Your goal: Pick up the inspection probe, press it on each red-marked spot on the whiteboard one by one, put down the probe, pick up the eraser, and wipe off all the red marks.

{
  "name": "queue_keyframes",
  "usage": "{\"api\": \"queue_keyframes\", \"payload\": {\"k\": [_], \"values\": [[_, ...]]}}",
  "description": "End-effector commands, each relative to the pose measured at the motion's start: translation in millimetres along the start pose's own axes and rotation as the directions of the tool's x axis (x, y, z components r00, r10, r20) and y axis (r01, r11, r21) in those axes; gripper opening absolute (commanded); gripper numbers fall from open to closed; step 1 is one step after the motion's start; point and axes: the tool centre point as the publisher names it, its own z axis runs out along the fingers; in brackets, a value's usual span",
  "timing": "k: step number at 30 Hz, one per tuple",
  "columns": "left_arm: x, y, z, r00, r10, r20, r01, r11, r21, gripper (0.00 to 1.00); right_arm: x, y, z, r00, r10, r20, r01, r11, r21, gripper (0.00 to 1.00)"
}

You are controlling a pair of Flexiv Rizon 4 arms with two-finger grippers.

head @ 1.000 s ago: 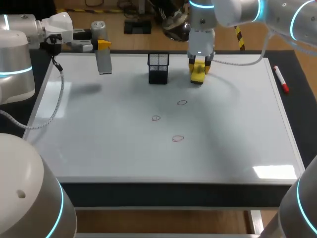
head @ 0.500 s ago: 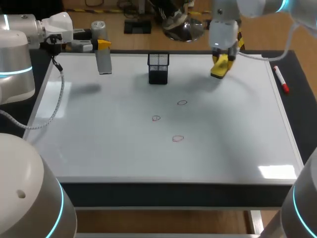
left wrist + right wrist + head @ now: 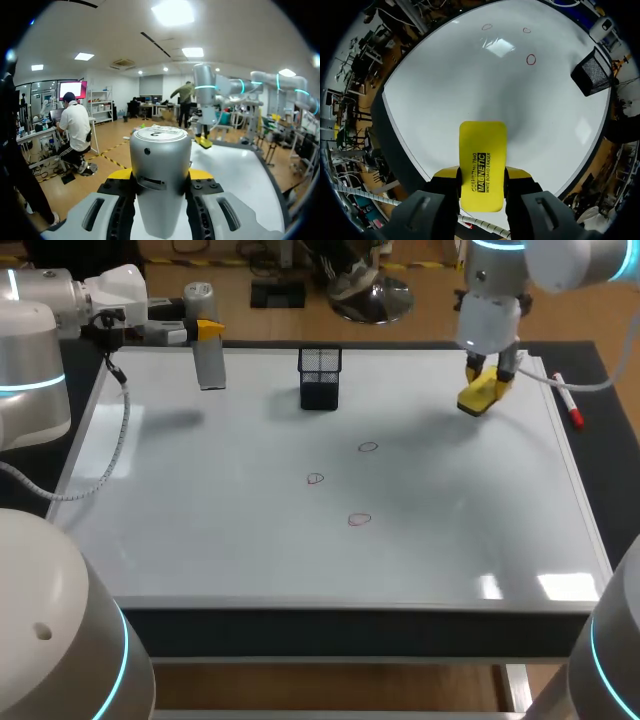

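Three red marks (image 3: 359, 520) lie unwiped mid-whiteboard (image 3: 200, 540). The right tool (image 3: 487, 390), clamped on the eraser (image 3: 476, 400), has swung from beside the basket (image 3: 320, 378) to the board's right rear, away from them: wiping not begun. Far left, the left tool (image 3: 205, 330) grips the probe (image 3: 209, 368), unmoved, not yet put down.

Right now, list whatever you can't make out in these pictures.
Probe lower end: left wrist view, hidden behind the left gripper.
Eraser wiping face: right wrist view, turned away from the camera; head view, too small.
Mesh cup inside: head view, too dark.
Red marks: head view, too small for exact shape.
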Motion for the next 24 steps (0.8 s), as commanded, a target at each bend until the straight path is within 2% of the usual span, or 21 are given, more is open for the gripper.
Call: {"api": "queue_keyframes", "payload": {"k": [1,24], "values": [[-0.5,-1.0,-0.8,1.0,0.001,-0.002,-0.001,1.0,0.0,0.0,19.1,2.4,4.4,0.999,0.009,0.039,-0.009,1.0,0.002,0.0],[-0.5,-1.0,-0.8,1.0,0.001,-0.002,-0.001,1.0,0.0,0.0,24.3,7.4,5.7,0.998,0.031,0.055,-0.031,1.0,0.002,0.0]]}}
